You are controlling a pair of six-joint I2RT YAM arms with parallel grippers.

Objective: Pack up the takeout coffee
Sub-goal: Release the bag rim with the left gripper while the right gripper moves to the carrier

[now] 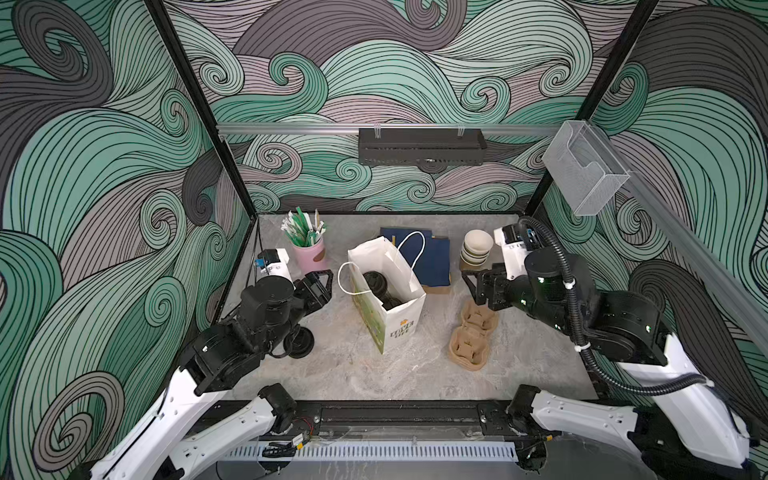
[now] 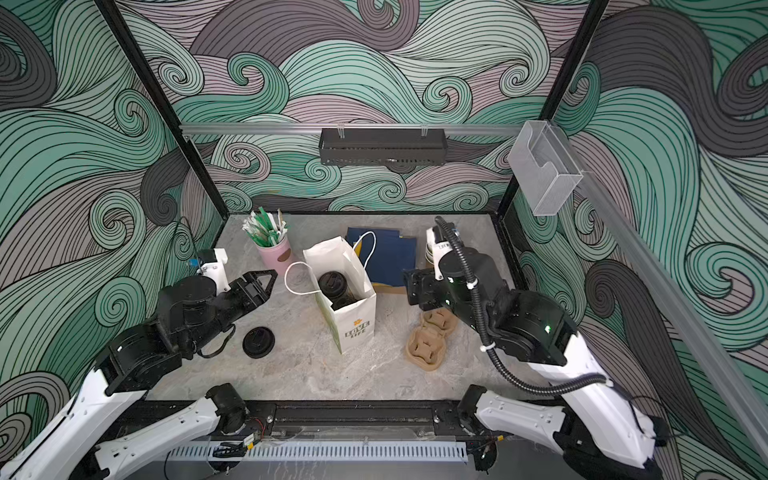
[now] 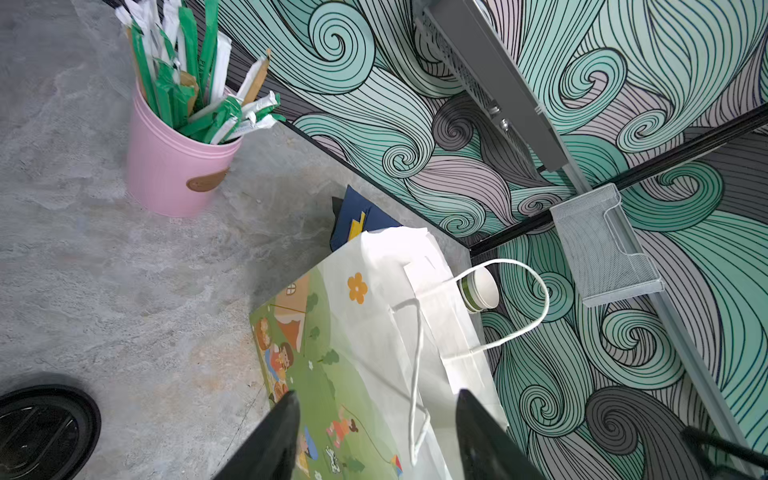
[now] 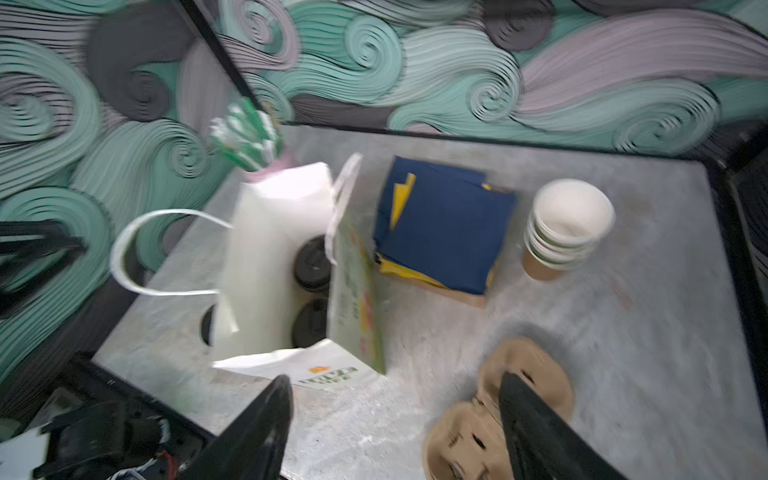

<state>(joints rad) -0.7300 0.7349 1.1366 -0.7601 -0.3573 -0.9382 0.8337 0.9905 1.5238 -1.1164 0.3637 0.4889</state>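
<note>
The left tool [image 3: 377, 399] stood wide and empty near the paper bag [image 3: 365, 332]; the right tool [image 4: 394, 378] gaped empty above the surface [image 4: 623, 311]; both top views showed two lidded cups [image 1: 375, 281] inside the bag, unseen from the left wrist.

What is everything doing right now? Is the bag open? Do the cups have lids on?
Paper bag: standing up, open at the top.
Coffee cups: inside the bag, lids on.
Loose lid: lying flat, no cup under it.
Stacked cups: upright, no lids.
Cup carrier: lying flat, no cups in it.
Pink bucket: upright, full of wrapped straws.
Blue bags: folded flat.
Left gripper: open, holding nothing.
Right gripper: open, holding nothing.
</note>
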